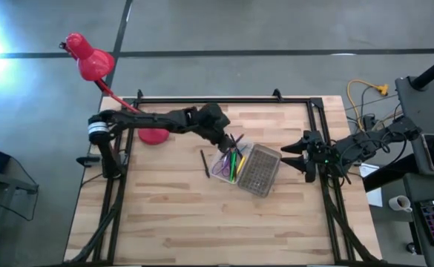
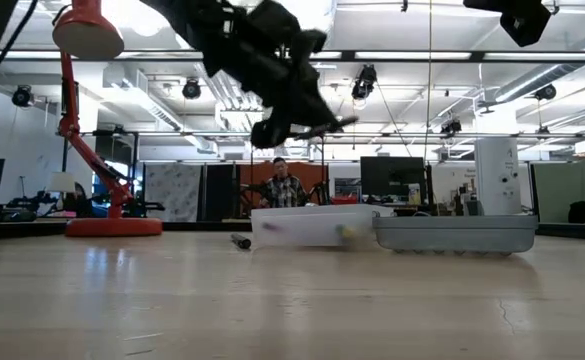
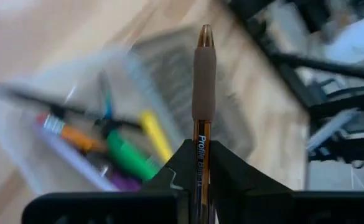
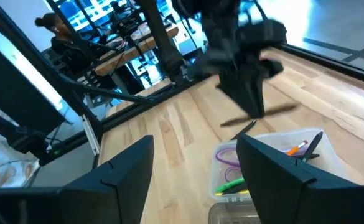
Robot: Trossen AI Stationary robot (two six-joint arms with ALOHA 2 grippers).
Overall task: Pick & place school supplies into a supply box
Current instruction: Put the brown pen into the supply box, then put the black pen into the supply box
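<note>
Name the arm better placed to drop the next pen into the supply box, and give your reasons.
Left. The left hand is shut on a pen and hovers right above the open supply box. The right hand waits open and empty at the table's right edge, beyond the lid.

Pale wood table (image 1: pixel 165 215); translucent plastic supply box (image 2: pixel 302 228).

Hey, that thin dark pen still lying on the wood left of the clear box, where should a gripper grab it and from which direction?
Grip the thin dark pen at mid-shaft, coming straight down from above with the fingers across its width. It lies flat on the wooden table, clear of the translucent plastic box, so a side approach offers nothing to pinch.
</note>
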